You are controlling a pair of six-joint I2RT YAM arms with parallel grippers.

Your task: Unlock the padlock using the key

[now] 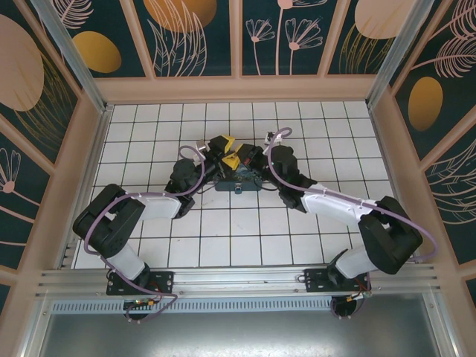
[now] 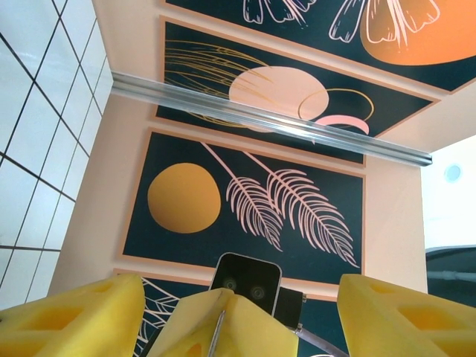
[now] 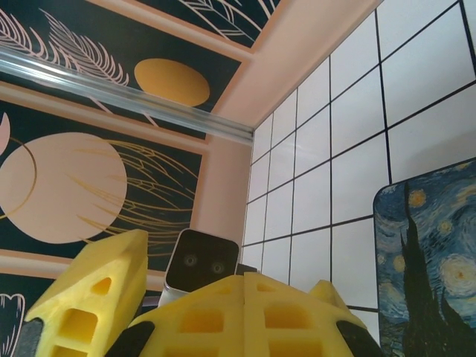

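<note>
My left gripper and right gripper meet tip to tip above the middle of the tiled floor. In the left wrist view the left gripper is open, its yellow fingers wide apart around the right gripper's closed pads. A thin dark metal strip, the key, is pinched in the seam of those pads. In the right wrist view the right gripper is shut, pads pressed together, with a left finger beside it. The padlock is visible in the top external view.
A blue-and-yellow painted box stands on the floor just in front of the grippers, and its starry side fills the right wrist view's right edge. Painted walls enclose the white tiled floor on three sides.
</note>
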